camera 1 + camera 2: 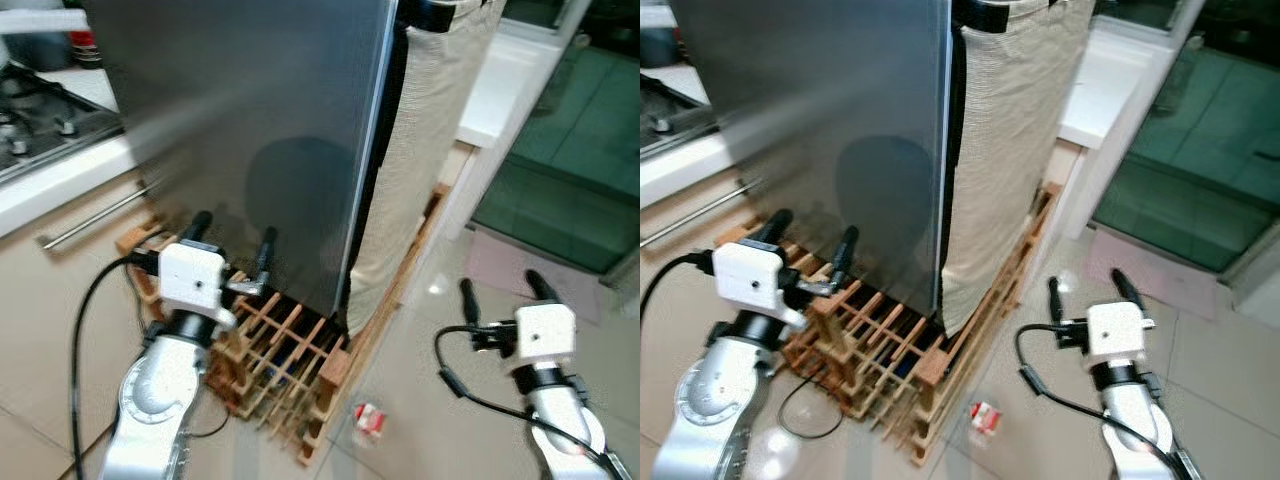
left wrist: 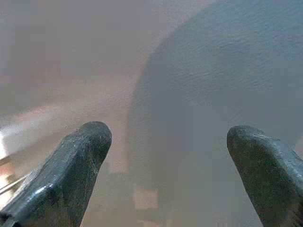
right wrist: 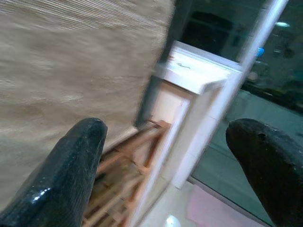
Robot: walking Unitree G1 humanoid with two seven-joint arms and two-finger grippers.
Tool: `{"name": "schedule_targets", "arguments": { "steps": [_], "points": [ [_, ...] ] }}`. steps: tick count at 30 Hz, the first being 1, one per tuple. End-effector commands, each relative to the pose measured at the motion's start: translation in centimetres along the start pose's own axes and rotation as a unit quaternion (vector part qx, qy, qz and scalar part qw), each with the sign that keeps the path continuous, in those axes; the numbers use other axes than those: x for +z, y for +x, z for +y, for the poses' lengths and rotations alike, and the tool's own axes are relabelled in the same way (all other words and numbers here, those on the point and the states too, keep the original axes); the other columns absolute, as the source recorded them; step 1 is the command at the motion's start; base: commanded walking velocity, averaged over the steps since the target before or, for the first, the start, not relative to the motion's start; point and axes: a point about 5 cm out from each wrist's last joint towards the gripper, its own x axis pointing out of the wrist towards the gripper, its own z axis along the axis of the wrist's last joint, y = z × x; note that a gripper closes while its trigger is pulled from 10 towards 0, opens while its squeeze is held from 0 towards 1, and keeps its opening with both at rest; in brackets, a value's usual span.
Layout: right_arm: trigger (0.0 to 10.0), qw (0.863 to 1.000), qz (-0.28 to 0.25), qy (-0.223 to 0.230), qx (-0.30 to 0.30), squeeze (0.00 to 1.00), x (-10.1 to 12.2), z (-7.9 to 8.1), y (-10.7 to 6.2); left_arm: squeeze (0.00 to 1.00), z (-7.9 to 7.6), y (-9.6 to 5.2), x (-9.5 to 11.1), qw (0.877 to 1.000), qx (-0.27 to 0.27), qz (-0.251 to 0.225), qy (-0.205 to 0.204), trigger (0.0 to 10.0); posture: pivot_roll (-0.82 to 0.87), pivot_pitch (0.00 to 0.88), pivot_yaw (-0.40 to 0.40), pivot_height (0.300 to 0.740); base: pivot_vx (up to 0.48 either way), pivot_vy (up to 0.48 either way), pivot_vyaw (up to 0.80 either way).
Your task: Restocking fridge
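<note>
I stand before the fridge [image 1: 250,110] — its grey steel face fills the upper middle of the frame, tall and upright, its long axis running straight up out of the top edge. My left gripper [image 1: 232,240] sits at lower left, fingers apart and empty, pointing at the steel panel from just in front of it; the left wrist view gives me little but blurred grey metal between my two fingers [image 2: 78,161]. My right gripper [image 1: 497,296] hangs at lower right over the tiled floor [image 1: 430,400], fingers also apart and holding nothing, well away from the door. So the left arm is clearly the nearer one.

A wooden rack [image 1: 275,365] lies on the floor at the fridge's foot, right beneath my left fingers. A beige ribbed cloth [image 1: 420,150] drapes down the fridge's right side, hiding that flank. A small red-and-white packet [image 1: 369,420] rests on the tiles beside the rack (too small to read).

I cannot make out a handle or which edge opens — the top is cut off, and the frame is blurred.
</note>
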Motion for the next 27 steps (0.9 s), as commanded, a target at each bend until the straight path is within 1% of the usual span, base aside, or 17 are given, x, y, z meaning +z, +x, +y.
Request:
{"name": "schedule_targets", "arguments": {
  "steps": [1,2,3,4,9,11,13,18,20,24,26,27],
  "points": [
    [10.0,1.0,0.007,-0.008,-0.011,0.0,-0.4,-0.9,-0.1,0.0,-0.9,0.6,0.4,1.0,-0.017,-0.007,-0.012,10.0,-0.07,0.0,-0.058,0.732,0.0,0.0,-0.78],
    [10.0,1.0,0.007,-0.008,-0.011,0.0,-0.4,-0.9,-0.1,0.0,-0.9,0.6,0.4,1.0,-0.017,-0.007,-0.012,10.0,-0.07,0.0,-0.058,0.732,0.0,0.0,-0.78],
    [10.0,1.0,0.001,-0.011,-0.004,0.0,-0.3,-0.9,0.1,0.0,-0.9,0.8,0.4,1.0,-0.012,-0.006,0.011,10.0,-0.07,0.0,-0.058,0.732,0.0,0.0,-0.64],
    [10.0,1.0,-0.002,-0.015,-0.001,0.0,-0.3,-0.9,0.2,0.0,-0.9,0.8,0.4,1.0,-0.01,-0.005,0.016,10.0,-0.07,0.0,-0.058,0.732,0.0,0.0,-0.41],
    [10.0,1.0,0.0,-0.021,-0.004,0.0,-0.2,-1.3,0.9,0.0,-1.0,0.8,0.4,1.0,-0.019,-0.006,0.005,10.0,-0.07,0.0,-0.061,0.732,0.0,0.0,0.0],
    [10.0,1.0,0.004,-0.015,-0.005,0.0,-0.1,-1.3,1.2,0.0,-1.2,0.8,0.4,1.0,-0.026,-0.006,-0.006,10.0,-0.07,0.0,-0.063,0.732,0.0,0.0,-0.79],
    [10.0,1.0,0.0,-0.021,0.0,0.0,0.1,-1.3,1.3,0.0,-1.4,0.6,0.3,0.999,-0.035,-0.005,-0.008,10.0,-0.07,0.0,-0.064,0.732,0.0,0.0,-0.78],
    [10.0,1.0,-0.005,-0.024,0.009,0.0,0.2,-1.0,1.6,0.0,-1.3,0.2,-0.4,0.999,-0.036,0.009,0.004,10.0,-0.06,0.0,-0.067,0.732,0.0,0.0,-0.78],
    [10.0,1.0,-0.01,-0.026,0.011,0.0,0.4,-0.8,1.6,0.0,-1.0,0.3,-0.7,0.999,-0.031,0.015,0.008,10.0,-0.06,0.0,-0.068,0.732,0.0,0.0,0.0],
    [10.0,1.0,-0.013,-0.025,0.012,0.0,0.8,-0.6,1.9,0.0,-1.1,0.5,-0.8,0.999,-0.029,0.019,0.01,10.0,-0.06,0.0,-0.07,0.732,0.0,0.0,0.0],
    [10.0,0.999,-0.013,-0.025,0.013,0.0,0.8,-0.6,1.9,0.0,-1.1,0.6,-0.8,0.999,-0.027,0.024,0.024,10.0,-0.06,0.0,-0.071,0.732,0.0,0.0,0.0],
    [10.0,0.999,-0.013,-0.025,0.013,0.0,0.8,-0.6,1.9,0.0,-1.1,0.6,-0.8,0.999,-0.027,0.024,0.024,10.0,-0.06,0.0,-0.071,0.732,0.0,0.0,0.0]
  ]
}}
